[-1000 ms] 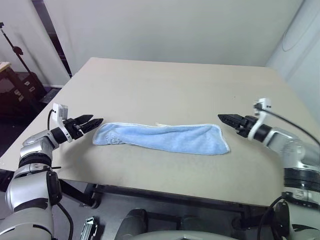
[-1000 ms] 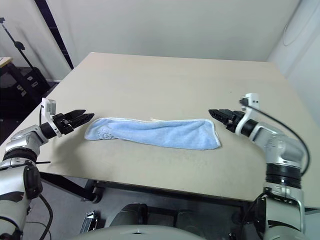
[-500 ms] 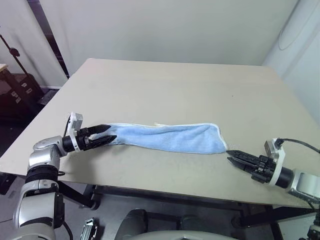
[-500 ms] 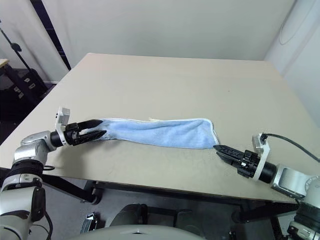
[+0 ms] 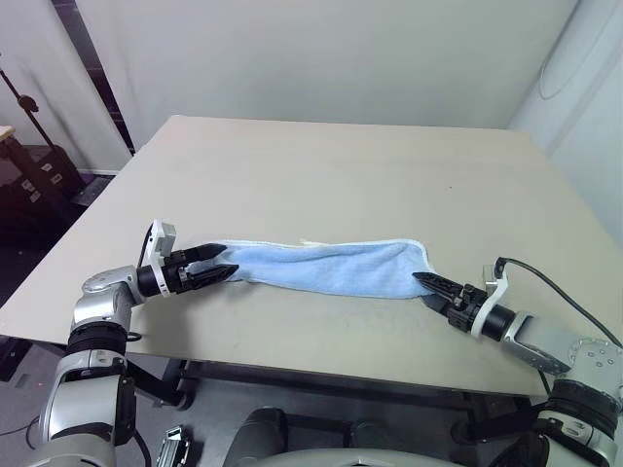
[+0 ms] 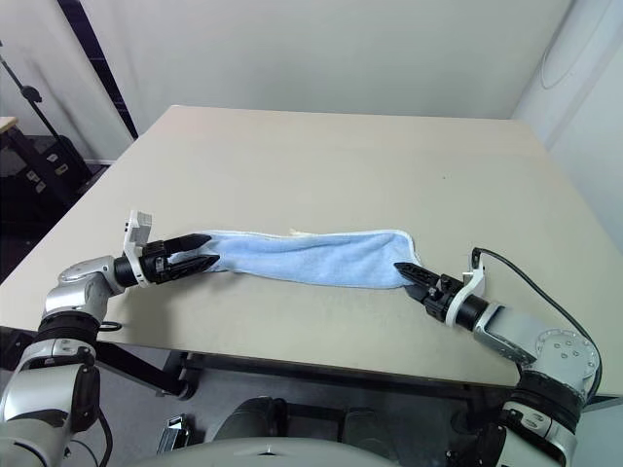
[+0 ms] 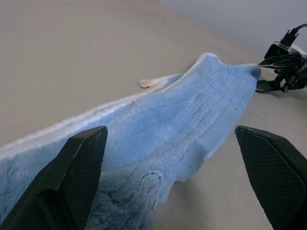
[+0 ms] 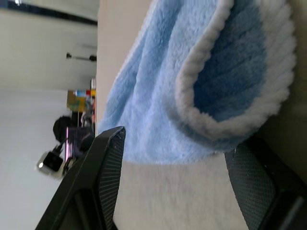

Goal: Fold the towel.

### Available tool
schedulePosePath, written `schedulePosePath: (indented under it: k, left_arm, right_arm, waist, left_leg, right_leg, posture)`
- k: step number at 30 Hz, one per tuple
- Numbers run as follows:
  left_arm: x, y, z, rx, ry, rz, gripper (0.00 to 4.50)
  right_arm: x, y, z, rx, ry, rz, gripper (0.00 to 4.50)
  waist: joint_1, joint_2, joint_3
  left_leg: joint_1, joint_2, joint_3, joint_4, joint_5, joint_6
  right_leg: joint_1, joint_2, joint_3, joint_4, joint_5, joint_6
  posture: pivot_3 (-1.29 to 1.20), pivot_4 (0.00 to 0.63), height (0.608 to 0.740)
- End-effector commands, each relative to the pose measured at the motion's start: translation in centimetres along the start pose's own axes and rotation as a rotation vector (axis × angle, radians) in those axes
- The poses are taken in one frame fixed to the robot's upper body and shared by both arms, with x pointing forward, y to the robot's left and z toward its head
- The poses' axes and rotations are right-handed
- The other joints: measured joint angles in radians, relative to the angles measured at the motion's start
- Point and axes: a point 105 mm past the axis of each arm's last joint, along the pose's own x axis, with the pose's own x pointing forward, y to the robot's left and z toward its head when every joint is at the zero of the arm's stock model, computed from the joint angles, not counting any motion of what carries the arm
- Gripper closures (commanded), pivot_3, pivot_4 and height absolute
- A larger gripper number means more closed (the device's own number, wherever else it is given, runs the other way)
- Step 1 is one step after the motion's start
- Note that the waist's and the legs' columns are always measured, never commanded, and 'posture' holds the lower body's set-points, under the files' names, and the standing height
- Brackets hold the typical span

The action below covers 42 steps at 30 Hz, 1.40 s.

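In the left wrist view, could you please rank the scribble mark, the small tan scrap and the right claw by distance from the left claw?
1. Scribble mark: on the towel, between the left claw's fingers.
2. Tan scrap: on the table beside the towel's edge.
3. Right claw: at the towel's far end.

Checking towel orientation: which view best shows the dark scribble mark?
Left wrist view: the dark scribble mark sits close up on the light-blue terry towel, between the open left fingers. Head views show the whole towel, the mark hidden there. Right wrist view shows the white-bordered far end.

towel [image 5: 326, 269] — light-blue terry, white stitched border | folded into a long narrow band, flat on the tan table [image 5: 321, 175] | runs 9 to 3 o'clock — dark scribble mark at the 9 o'clock end
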Motion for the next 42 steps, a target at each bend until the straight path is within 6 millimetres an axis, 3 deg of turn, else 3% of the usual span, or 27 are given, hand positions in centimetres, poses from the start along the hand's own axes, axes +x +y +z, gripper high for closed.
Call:
schedulePosePath:
  k: [1,2,5,11,13,16,19,25,33,37,40,42]
  left_arm:
    - [-0.6,-0.1,1.0,0.042,-0.026,-0.001,0.02]
    - [-0.6,-0.1,0.9,0.041,-0.024,-0.001,0.02]
    - [-0.4,-0.1,1.0,0.040,-0.038,0.003,0.00]
    - [-0.2,0.1,1.4,0.045,-0.050,0.012,0.00]
    - [-0.2,0.1,1.6,0.048,-0.054,0.015,0.00]
    - [-0.4,0.2,1.8,0.058,-0.052,0.023,0.00]
    - [-0.4,0.3,1.8,0.061,-0.050,0.028,0.00]
    - [0.1,0.5,2.1,0.061,-0.047,0.031,0.00]
    - [0.9,0.5,2.3,0.063,-0.042,0.009,0.00]
    - [1.2,0.6,2.6,0.068,-0.042,0.004,0.00]
    - [1.3,0.6,2.7,0.074,-0.039,0.001,0.00]
    - [1.3,0.6,2.8,0.078,-0.038,-0.002,0.00]
  right_arm:
    - [-0.5,-0.2,1.5,-0.023,-0.068,-0.050,1.23]
    - [-0.4,0.1,1.4,-0.036,-0.063,-0.042,1.23]
    - [0.2,0.7,1.5,-0.054,-0.065,-0.040,1.80]
    - [0.7,1.8,2.1,-0.057,-0.094,-0.006,3.95]
    - [0.6,2.0,2.1,-0.064,-0.099,-0.002,4.47]
    - [-0.4,2.3,2.5,-0.085,-0.121,0.003,4.47]
    - [-3.4,1.6,3.9,-0.071,-0.193,-0.005,4.47]
    - [-7.7,0.6,4.1,-0.086,-0.251,-0.045,4.47]
    - [-10.1,-0.2,3.5,-0.132,-0.330,-0.119,4.47]
    - [-10.6,1.5,4.7,-0.290,-0.393,-0.152,4.47]
    - [-9.6,6.4,2.7,-0.503,-0.281,0.004,4.47]
    - [-8.7,8.4,0.9,-0.604,-0.192,0.077,4.47]
  waist:
    - [0.001,0.000,0.000]
    - [0.002,0.000,0.000]
    - [0.002,0.001,0.000]
    - [-0.003,0.000,0.000]
    - [-0.002,0.000,0.000]
    - [0.001,0.000,0.000]
    - [0.008,0.000,0.000]
    - [0.022,0.000,0.000]
    - [0.025,0.000,0.000]
    - [0.028,0.000,0.000]
    - [0.029,0.000,0.000]
    - [0.026,0.000,0.000]
  left_leg:
    - [0.000,0.000,0.000,0.000,0.000,0.000]
    - [0.000,0.000,0.000,0.000,0.000,0.001]
    - [-0.001,0.000,0.000,0.000,0.000,0.000]
    - [-0.004,0.000,0.001,-0.006,0.001,0.002]
    - [-0.004,0.000,0.003,-0.010,0.001,0.002]
    - [-0.004,0.000,0.004,-0.013,0.001,0.002]
    - [-0.005,0.000,0.004,-0.014,0.001,0.002]
    - [-0.005,0.000,0.004,-0.012,0.001,0.003]
    - [-0.005,0.000,0.005,-0.012,0.001,0.003]
    - [-0.005,0.000,0.005,-0.012,0.001,0.003]
    - [-0.005,0.000,0.005,-0.012,0.001,0.003]
    - [-0.005,0.001,0.005,-0.012,0.001,0.003]
  right_leg:
    - [0.000,0.000,0.000,-0.001,0.000,-0.001]
    - [0.000,-0.001,0.001,-0.001,0.000,-0.004]
    - [-0.001,-0.001,0.002,-0.004,0.001,-0.007]
    - [-0.003,-0.001,0.002,-0.013,0.002,-0.007]
    - [-0.003,-0.001,0.003,-0.015,0.006,0.001]
    - [-0.002,-0.001,0.003,-0.015,0.007,0.003]
    - [-0.002,-0.001,0.003,-0.015,0.007,0.003]
    - [-0.002,0.000,0.003,-0.015,0.007,0.004]
    - [-0.002,0.000,0.004,-0.015,0.007,0.004]
    - [-0.002,0.000,0.003,-0.015,0.007,0.004]
    - [-0.002,0.000,0.003,-0.016,0.007,0.004]
    - [-0.002,0.000,0.003,-0.016,0.007,0.004]
  posture:
    - [0.00,0.000,0.709]
    - [0.00,0.000,0.709]
    - [0.00,0.000,0.709]
    - [0.00,0.000,0.709]
    - [0.00,0.000,0.709]
    - [0.00,0.000,0.709]
    - [0.00,0.000,0.709]
    - [0.00,0.000,0.709]
    - [0.00,0.000,0.709]
    - [0.00,0.000,0.709]
    - [0.00,0.000,0.709]
    - [0.00,0.000,0.709]
